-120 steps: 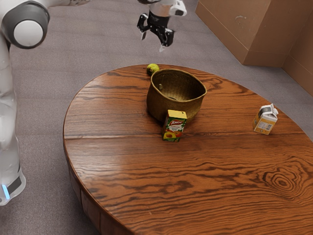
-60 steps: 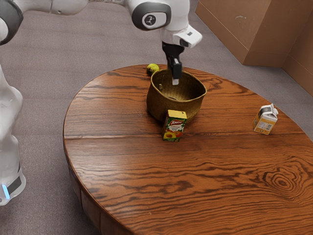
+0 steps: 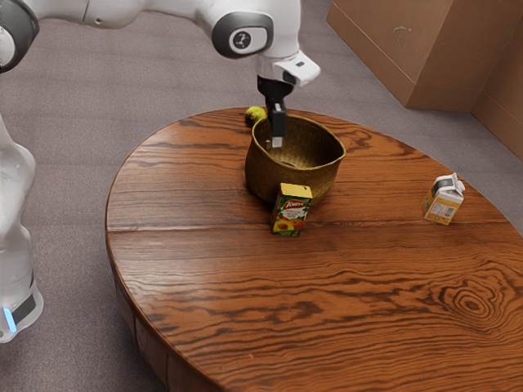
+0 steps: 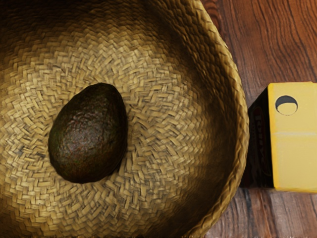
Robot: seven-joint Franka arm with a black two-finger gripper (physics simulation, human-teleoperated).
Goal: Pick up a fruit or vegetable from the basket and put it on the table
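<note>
A round wood-grain desk [image 3: 368, 286] stands on a grey floor [image 3: 163, 73], with brown panelling [image 3: 392, 49] behind it. I have the pincer [image 3: 277, 142] directed downward at the mouth of a woven basket [image 3: 265, 175], its lower end set against the basket's interior in the exterior view. State of the pincer: I cannot tell whether it is released or clenched. Task item: one dark avocado [image 4: 89, 134], located inside the basket beneath the pincer, resting on the woven bottom. The wrist view presents it whole, with bare weave around it. Outside the basket wall, on the exterior camera's side of the pincer, a juice carton [image 3: 292, 214] stands upright close to the basket. A round yellow-green item [image 3: 255, 116] lies just beside the basket, past the pincer, near the desk's far edge. A white-and-yellow carton [image 3: 443, 202] stands well apart from the pincer, toward the exterior view's right.
</note>
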